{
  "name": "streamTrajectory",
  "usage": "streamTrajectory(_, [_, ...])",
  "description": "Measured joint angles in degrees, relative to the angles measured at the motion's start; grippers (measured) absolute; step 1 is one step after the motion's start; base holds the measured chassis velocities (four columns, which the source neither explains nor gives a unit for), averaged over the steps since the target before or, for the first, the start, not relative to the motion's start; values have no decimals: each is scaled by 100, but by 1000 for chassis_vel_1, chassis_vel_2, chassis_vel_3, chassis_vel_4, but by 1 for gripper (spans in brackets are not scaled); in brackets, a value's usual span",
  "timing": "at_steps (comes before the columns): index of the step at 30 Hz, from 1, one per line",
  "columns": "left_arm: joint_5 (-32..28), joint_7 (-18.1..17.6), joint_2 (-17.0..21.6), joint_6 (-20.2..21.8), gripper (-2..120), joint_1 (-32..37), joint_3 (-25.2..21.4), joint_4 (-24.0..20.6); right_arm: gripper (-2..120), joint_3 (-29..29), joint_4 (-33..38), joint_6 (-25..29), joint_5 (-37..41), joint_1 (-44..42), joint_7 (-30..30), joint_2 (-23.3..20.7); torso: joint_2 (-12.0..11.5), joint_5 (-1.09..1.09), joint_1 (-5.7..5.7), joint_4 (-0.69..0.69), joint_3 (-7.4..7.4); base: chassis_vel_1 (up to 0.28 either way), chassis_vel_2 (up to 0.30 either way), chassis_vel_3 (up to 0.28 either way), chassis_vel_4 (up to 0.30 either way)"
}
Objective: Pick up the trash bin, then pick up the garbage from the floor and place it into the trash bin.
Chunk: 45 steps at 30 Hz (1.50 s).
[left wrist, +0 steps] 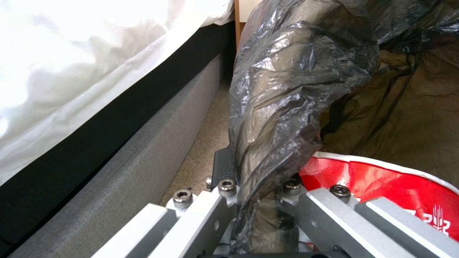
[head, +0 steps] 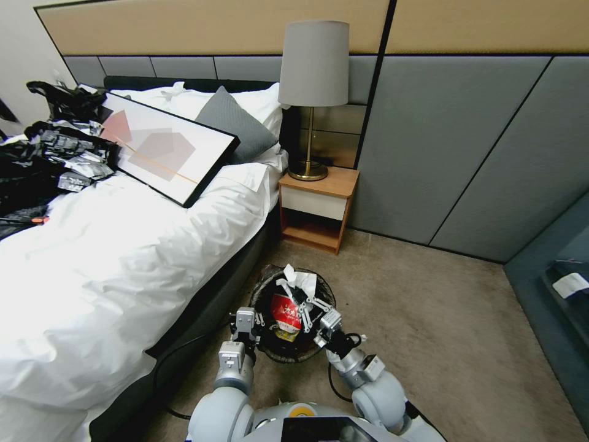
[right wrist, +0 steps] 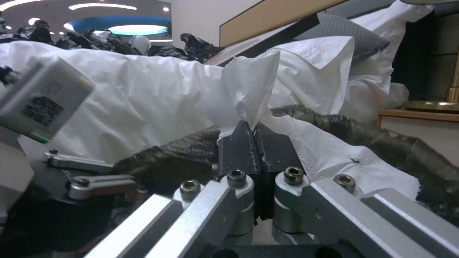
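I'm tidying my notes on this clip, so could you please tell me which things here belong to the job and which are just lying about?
Job:
- bin, its rim clamped by the left gripper
- tissue, pinched by the right gripper over the bin
- red wrapper, inside the bin

Lying about:
- bed
- picture
- pillow
- lamp
- nightstand

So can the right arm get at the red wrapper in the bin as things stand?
Probably not yet: the right gripper is shut on white tissue above the trash bin, though the red wrapper lies uncovered below.
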Motion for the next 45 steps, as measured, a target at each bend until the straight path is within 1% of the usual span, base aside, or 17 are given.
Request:
streamTrajectory(13, [-1,-1,-12,-2,0,-26,2,-3,1,47,-483,-82,6,176,83,59,0,0,0,0,0,0,0,0,0])
streamTrajectory(16, [0,-1,-24,-5,0,-19,9,-3,17,41,-504,-139,-20,164,100,66,0,0,0,0,0,0,0,0,0])
streamTrajectory(17, [0,-1,-24,-5,0,-19,9,-3,17,41,-504,-139,-20,164,100,66,0,0,0,0,0,0,0,0,0])
streamTrajectory(20, [7,2,-28,-6,0,-10,11,-22,32,44,-511,-158,-54,154,127,67,0,0,0,0,0,0,0,0,0])
streamTrajectory(21, [7,2,-28,-6,0,-10,11,-22,32,44,-511,-158,-54,154,127,67,0,0,0,0,0,0,0,0,0])
streamTrajectory(24, [34,6,-34,-19,0,-2,19,-23,44,77,-511,-183,-60,170,181,53,0,0,0,0,0,0,0,0,0])
streamTrajectory(26, [38,6,-35,-21,0,1,23,-23,48,96,-511,-184,-62,177,183,53,0,0,0,1,0,0,0,0,0])
streamTrajectory(28, [44,8,-34,-24,0,1,26,-23,59,120,-493,-206,-62,178,203,53,0,0,0,0,0,0,0,0,0])
streamTrajectory(30, [45,9,-33,-24,0,-1,25,-23,63,121,-481,-215,-62,177,213,52,0,0,0,0,0,0,0,0,0])
streamTrajectory(31, [46,9,-29,-25,0,-2,25,-23,71,125,-472,-231,-66,176,224,50,0,0,0,0,0,0,0,0,0])
streamTrajectory(32, [46,9,-29,-25,0,-2,25,-23,71,125,-472,-231,-66,176,224,50,0,0,0,0,0,0,0,0,0])
streamTrajectory(33, [46,9,-26,-26,0,0,25,-23,78,135,-465,-236,-72,174,230,50,0,0,0,0,0,0,0,0,0])
streamTrajectory(35, [46,10,-23,-27,0,2,25,-24,82,141,-458,-237,-73,171,234,51,0,0,0,0,0,0,0,0,0])
streamTrajectory(37, [46,11,-16,-27,0,4,25,-28,91,143,-438,-241,-79,165,241,52,0,0,0,0,0,0,0,0,0])
streamTrajectory(39, [46,12,-13,-27,0,4,25,-30,94,143,-425,-245,-80,163,242,51,0,0,0,0,0,0,0,0,0])
streamTrajectory(41, [46,16,-8,-28,0,3,26,-35,103,149,-375,-256,-83,150,246,40,0,0,0,0,0,0,0,0,0])
streamTrajectory(45, [46,19,-6,-27,0,2,35,-38,111,195,-294,-279,-78,141,275,23,0,0,0,0,0,0,0,0,0])
